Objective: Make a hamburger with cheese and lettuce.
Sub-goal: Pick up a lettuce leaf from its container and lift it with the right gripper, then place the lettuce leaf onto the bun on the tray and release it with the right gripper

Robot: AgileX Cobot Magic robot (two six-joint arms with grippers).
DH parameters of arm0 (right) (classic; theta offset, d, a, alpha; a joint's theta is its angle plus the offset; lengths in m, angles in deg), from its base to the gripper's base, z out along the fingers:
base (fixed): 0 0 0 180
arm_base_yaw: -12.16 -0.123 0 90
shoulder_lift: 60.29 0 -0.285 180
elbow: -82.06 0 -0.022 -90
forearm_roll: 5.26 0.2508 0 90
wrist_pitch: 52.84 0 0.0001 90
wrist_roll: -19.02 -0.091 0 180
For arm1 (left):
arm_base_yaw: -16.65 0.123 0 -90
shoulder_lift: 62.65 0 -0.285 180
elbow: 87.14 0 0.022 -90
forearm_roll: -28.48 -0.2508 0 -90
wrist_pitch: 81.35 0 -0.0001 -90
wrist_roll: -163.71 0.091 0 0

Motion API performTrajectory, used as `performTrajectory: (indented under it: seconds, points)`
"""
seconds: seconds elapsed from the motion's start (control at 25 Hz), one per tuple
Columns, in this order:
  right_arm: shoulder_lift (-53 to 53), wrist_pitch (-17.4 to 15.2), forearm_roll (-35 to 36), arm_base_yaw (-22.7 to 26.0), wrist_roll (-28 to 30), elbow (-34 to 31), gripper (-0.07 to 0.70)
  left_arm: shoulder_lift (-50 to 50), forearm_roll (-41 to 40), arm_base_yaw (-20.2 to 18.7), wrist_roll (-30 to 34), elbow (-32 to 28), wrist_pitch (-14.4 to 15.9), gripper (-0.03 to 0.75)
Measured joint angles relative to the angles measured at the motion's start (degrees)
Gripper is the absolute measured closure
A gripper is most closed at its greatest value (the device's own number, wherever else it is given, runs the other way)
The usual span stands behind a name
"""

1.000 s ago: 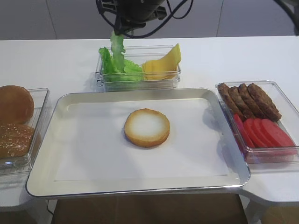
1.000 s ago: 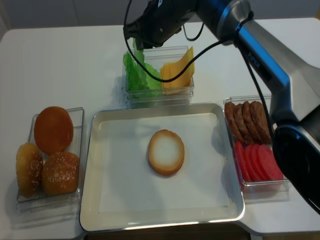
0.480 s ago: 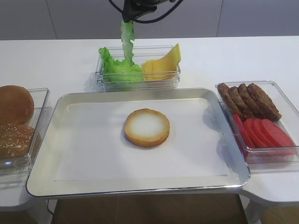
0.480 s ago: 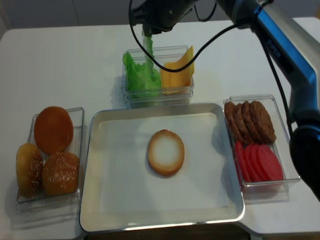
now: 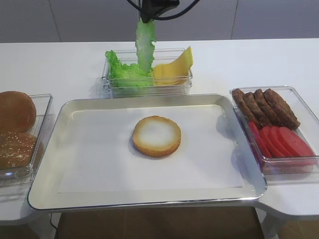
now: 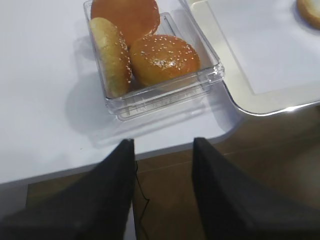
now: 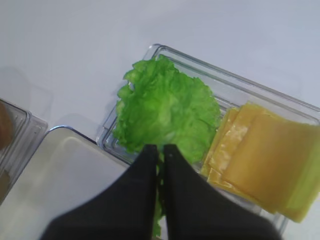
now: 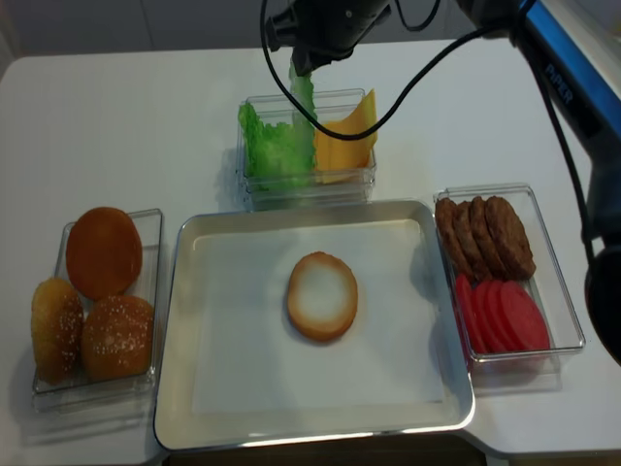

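The hamburger bun half lies cut face up in the middle of the steel tray; it also shows in the realsense view. My right gripper is shut on a lettuce leaf, which hangs above the clear box holding more lettuce and the cheese slices. In the realsense view the held leaf dangles from the gripper. My left gripper is open and empty, off the table's front edge near the bun box.
A clear box of domed bun tops stands left of the tray. A clear box with brown patties and red tomato slices stands to the right. White paper lines the tray.
My right gripper has lifted the lettuce leaf higher out of the box and moved it to the right, toward the cheese side. The left arm has not moved.
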State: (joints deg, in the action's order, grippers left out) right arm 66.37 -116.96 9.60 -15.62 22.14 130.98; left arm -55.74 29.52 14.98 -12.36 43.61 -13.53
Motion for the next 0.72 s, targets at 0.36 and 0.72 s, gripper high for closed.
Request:
performTrajectory:
  seconds: [0.36,0.72]
  points:
    - [-2.79,-7.23,-1.52,0.00,0.00,0.00,0.588,0.00,0.00,0.00,0.00,0.00,0.00,0.427]
    - [-5.30,-8.21,-2.66,0.00,0.00,0.00,0.588,0.00,0.00,0.00,0.00,0.00,0.00,0.427]
